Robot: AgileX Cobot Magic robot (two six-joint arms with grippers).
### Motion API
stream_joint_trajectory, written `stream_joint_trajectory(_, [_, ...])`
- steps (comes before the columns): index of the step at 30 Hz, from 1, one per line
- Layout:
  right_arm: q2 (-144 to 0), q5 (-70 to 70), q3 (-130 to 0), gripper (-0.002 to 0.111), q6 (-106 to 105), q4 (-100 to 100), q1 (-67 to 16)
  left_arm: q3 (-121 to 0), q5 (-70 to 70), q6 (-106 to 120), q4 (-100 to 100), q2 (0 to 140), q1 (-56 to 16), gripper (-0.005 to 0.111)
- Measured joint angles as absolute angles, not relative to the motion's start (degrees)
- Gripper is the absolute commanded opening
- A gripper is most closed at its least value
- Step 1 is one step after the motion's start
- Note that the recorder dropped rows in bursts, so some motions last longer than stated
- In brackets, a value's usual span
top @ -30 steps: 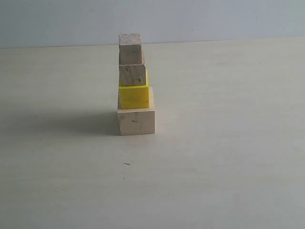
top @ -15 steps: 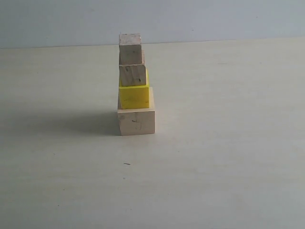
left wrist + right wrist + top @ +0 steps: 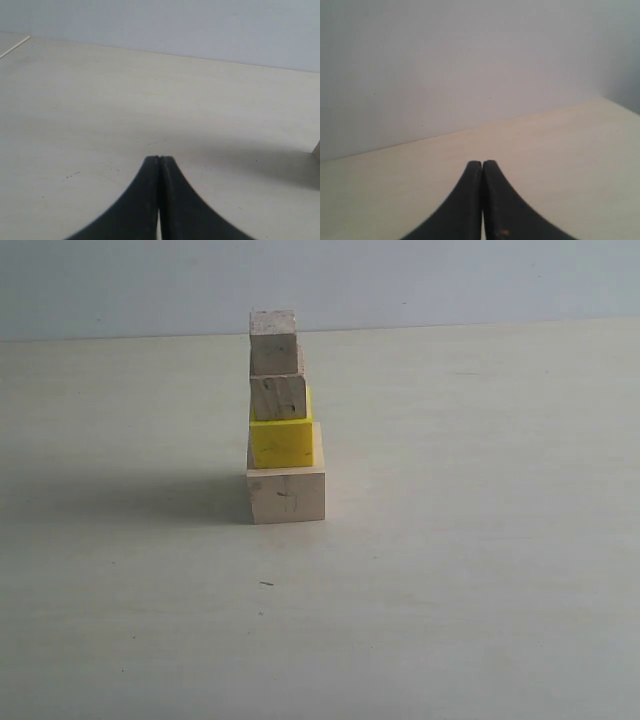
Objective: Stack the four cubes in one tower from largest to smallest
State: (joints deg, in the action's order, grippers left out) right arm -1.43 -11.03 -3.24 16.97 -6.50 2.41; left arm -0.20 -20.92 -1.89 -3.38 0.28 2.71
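Left gripper (image 3: 159, 160) and right gripper (image 3: 482, 163): jaws pressed together, nothing held, each over the pale table (image 3: 480, 560). Tower (image 3: 283, 420), standing alone left of centre in the exterior view: large pale wooden cube (image 3: 287, 496) at the base, bright yellow cube (image 3: 282, 443) on it, lower small cube (image 3: 278, 397) next, top small cube (image 3: 273, 340) uppermost; edges slightly offset.

The pale table (image 3: 480, 570) carries the large pale wooden cube (image 3: 287, 496), sitting flat on its surface. A tiny dark speck (image 3: 266, 583) lies near that cube, on the camera's side.
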Motion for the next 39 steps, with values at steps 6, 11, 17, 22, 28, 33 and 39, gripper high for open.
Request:
stream_joint_trajectory(6, [-0.38, -11.5, -0.3, 0.0, 15.7, -3.28, 2.41, -0.2, -20.92, -1.89, -3.38, 0.28, 2.71, 0.0])
stream_joint_trajectory(11, [-0.38, -15.92, -0.3, 0.0, 15.25, -3.15, 2.41, -0.2, -20.92, -1.89, -3.38, 0.28, 2.71, 0.0])
stream_joint_trajectory(17, [-0.38, -19.91, -0.3, 0.0, 12.42, -3.28, 2.41, -0.2, -20.92, -1.89, -3.38, 0.28, 2.71, 0.0])
stream_joint_trajectory(22, [-0.38, -20.14, -0.3, 0.0, 11.96, -3.5, 2.41, -0.2, -20.92, -1.89, -3.38, 0.28, 2.71, 0.0])
stream_joint_trajectory(28, [-0.38, -20.14, -0.3, 0.0, 11.84, -3.5, 2.41, -0.2, -20.92, -1.89, -3.38, 0.28, 2.71, 0.0])
stream_joint_trajectory(33, [-0.38, -20.25, -0.3, 0.0, 11.84, -3.5, 2.41, -0.2, -20.92, -1.89, -3.38, 0.28, 2.71, 0.0])
stream_joint_trajectory(39, [-0.38, -20.35, -0.3, 0.0, 11.84, -3.39, 2.41, -0.2, -20.92, -1.89, -3.38, 0.28, 2.71, 0.0])
